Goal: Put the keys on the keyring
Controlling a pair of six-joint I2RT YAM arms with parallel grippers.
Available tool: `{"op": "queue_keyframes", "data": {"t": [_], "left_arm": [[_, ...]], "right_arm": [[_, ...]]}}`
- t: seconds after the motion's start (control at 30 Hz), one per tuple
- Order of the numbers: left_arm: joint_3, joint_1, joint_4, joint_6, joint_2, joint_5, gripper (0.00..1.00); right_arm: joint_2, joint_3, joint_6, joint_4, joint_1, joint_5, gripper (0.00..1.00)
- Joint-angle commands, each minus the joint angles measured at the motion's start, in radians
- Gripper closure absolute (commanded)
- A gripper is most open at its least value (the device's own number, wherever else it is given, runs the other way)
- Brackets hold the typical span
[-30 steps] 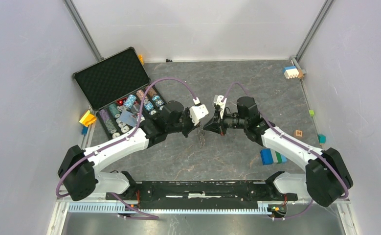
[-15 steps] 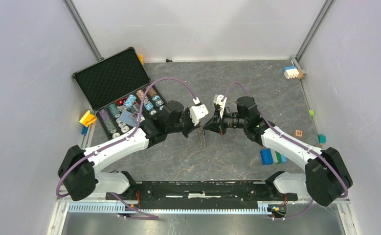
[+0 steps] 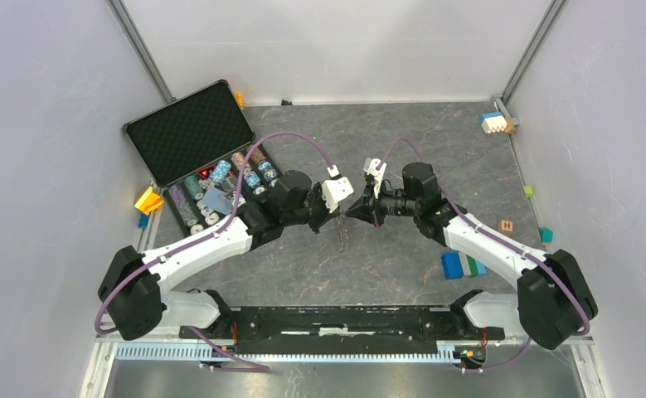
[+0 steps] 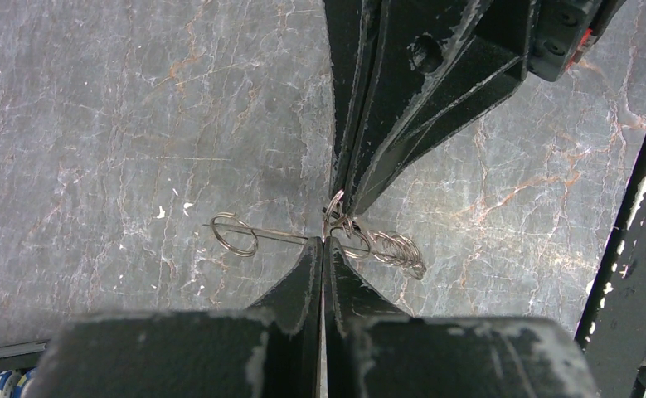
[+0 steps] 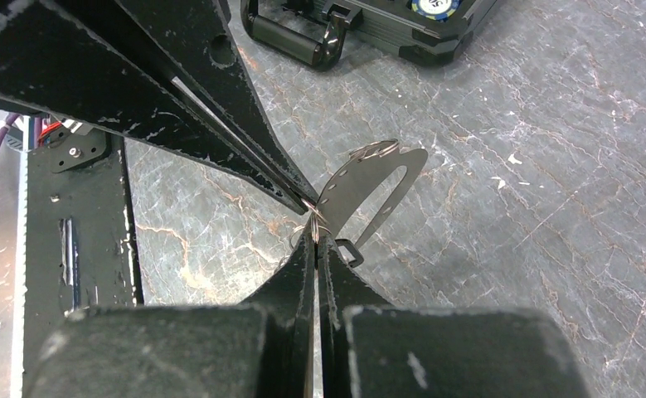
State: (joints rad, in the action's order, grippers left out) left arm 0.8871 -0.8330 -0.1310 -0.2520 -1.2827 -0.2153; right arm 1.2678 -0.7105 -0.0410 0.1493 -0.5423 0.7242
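The keyring (image 5: 344, 181) is a flat grey-tan D-shaped loop with small holes, hanging in the air between both grippers. It shows edge-on as a thin line in the left wrist view (image 4: 282, 237) and dangles in the top view (image 3: 341, 234). My left gripper (image 4: 323, 242) is shut on its edge. My right gripper (image 5: 317, 236) is shut on a small wire ring (image 5: 315, 225) at the same spot, tip to tip with the left gripper (image 5: 304, 201). More wire rings (image 4: 394, 247) hang from it. A small black piece (image 5: 348, 250) sits beside my right fingertip; I cannot tell whether it is the key.
An open black case (image 3: 188, 133) with stacks of poker chips lies at the back left; its handle (image 5: 290, 37) shows in the right wrist view. Blue and green blocks (image 3: 460, 265) and a wooden cube (image 3: 506, 225) lie at the right. A yellow block (image 3: 148, 201) lies left.
Both grippers stay pinched together at the same spot. The right wrist has shifted very slightly; the hanging keyring has barely moved.
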Motion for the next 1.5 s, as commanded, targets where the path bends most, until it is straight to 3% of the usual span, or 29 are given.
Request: {"op": "queue_keyframes", "data": {"t": [0.0, 0.6, 1.47], "left_arm": [[0.016, -0.005, 0.049, 0.018, 0.013, -0.029, 0.98], [0.018, -0.005, 0.053, 0.023, 0.01, -0.049, 0.98], [-0.071, -0.017, 0.124, -0.102, 0.063, -0.118, 0.98]], "right_arm": [[0.004, -0.043, 0.019, 0.032, 0.004, -0.008, 1.0], [0.019, -0.034, 0.085, 0.075, 0.004, -0.012, 1.0], [0.041, -0.012, 0.142, 0.103, 0.058, 0.035, 1.0]]}}
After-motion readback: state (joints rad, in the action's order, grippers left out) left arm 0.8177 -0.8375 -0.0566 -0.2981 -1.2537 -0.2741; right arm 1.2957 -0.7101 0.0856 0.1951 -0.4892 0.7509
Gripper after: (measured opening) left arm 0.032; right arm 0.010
